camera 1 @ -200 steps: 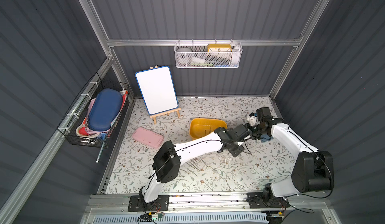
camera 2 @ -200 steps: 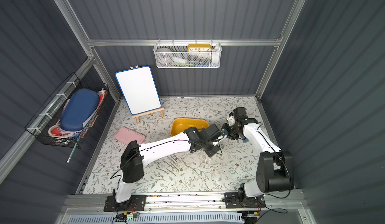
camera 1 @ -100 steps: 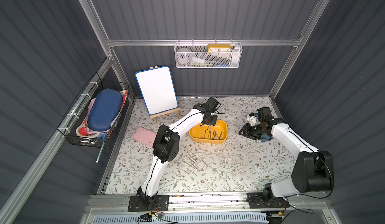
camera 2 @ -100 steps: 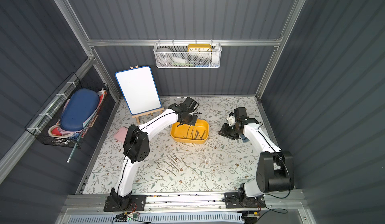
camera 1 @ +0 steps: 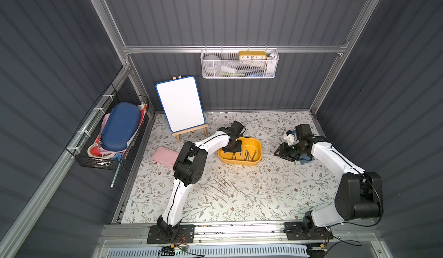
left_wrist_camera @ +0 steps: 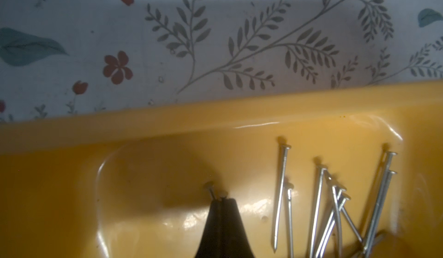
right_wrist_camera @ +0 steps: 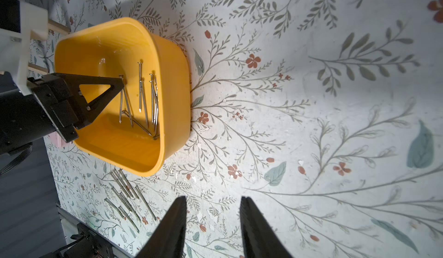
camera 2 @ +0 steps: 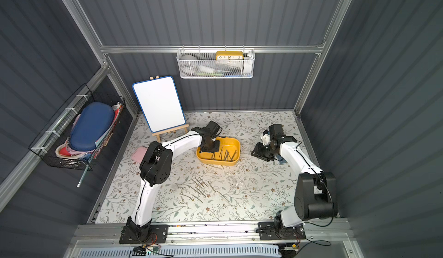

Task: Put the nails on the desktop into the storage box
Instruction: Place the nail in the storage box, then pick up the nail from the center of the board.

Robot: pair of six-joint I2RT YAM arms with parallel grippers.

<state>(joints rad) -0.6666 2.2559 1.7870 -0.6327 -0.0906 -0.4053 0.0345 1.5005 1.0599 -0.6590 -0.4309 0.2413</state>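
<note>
The left gripper [left_wrist_camera: 221,200] is black. The box [left_wrist_camera: 215,115] around it is mustard yellow, and the nail [left_wrist_camera: 211,190] at its tips and the nails [left_wrist_camera: 281,192] beside it are dull silver-grey. Under the black right gripper [right_wrist_camera: 213,198], the desktop [right_wrist_camera: 311,129] is off-white, printed with grey-green leafy branches, teal leaves and small rust-brown flowers.

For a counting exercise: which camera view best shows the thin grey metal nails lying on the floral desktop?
Right wrist: the grey desktop nails look large and separate. Both top views show faint slivers; left wrist shows none.
</note>
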